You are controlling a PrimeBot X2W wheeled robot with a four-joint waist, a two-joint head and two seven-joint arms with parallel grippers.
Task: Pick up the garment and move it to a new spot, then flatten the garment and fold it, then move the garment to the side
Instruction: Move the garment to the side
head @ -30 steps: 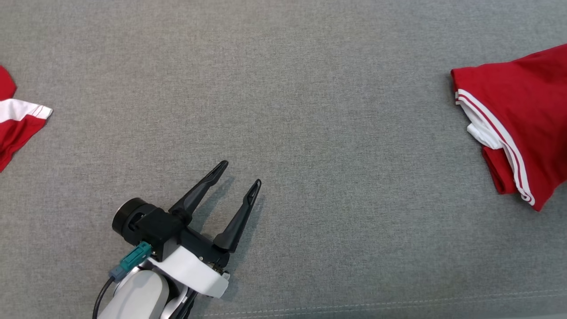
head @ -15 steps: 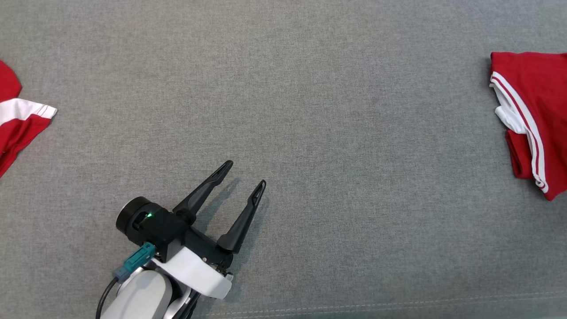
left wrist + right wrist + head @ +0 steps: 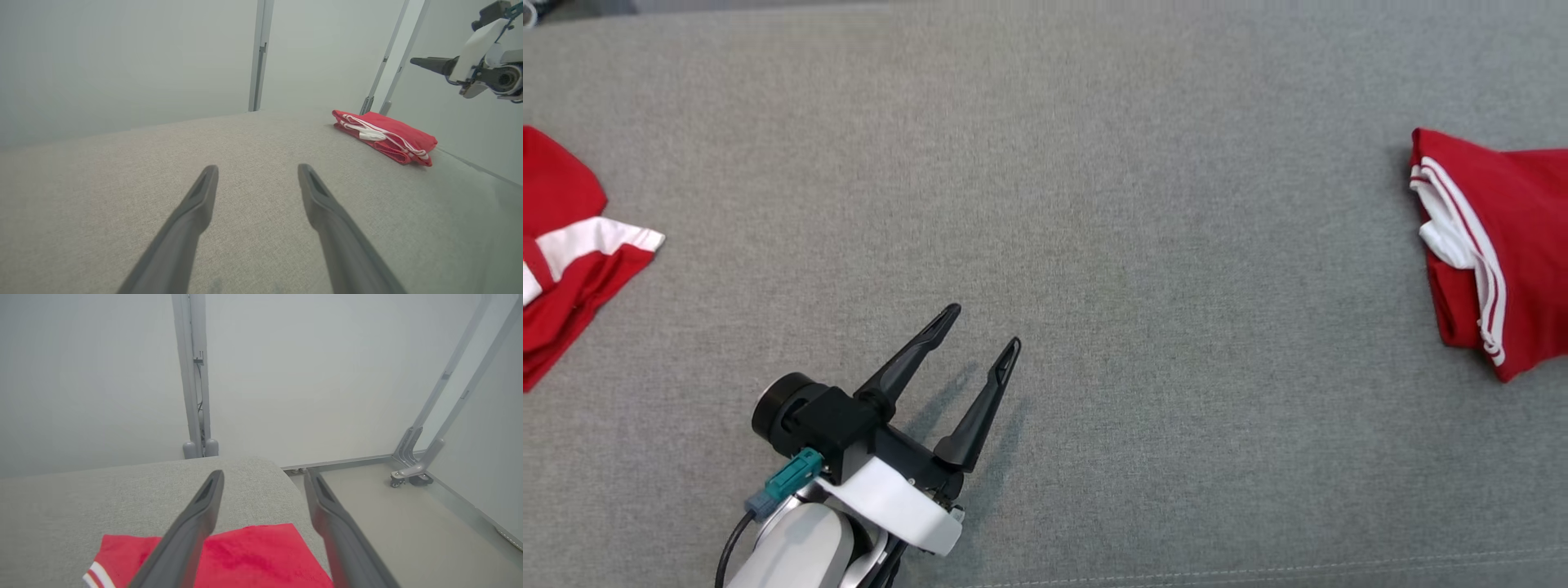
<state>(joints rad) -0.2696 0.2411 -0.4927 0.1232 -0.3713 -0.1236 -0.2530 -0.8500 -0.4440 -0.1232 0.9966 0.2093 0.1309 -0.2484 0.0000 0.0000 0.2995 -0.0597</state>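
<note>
Grey woven fabric surface (image 3: pixel 1094 204) spreads before me. The folded red garment with white stripes (image 3: pixel 1503 245) lies at its right end; another red-and-white cloth (image 3: pixel 564 245) lies far left. My right gripper (image 3: pixel 264 473) hangs over the garment, fingers spread, seemingly clear of it. My left gripper (image 3: pixel 982 327) is spread and empty too.

The red garment (image 3: pixel 1515 237) lies folded into a compact, slightly rumpled bundle, flat on the grey fabric surface (image 3: pixel 1143 204). White double stripes run along the folded edge that faces the left gripper (image 3: pixel 982 328), and a bit of white cloth bunches out there. It sits well apart from that gripper, far off to its right. It lies beneath the right gripper (image 3: pixel 264 475), untouched, its red cloth showing between and below those fingers, near the surface's rounded corner.
</note>
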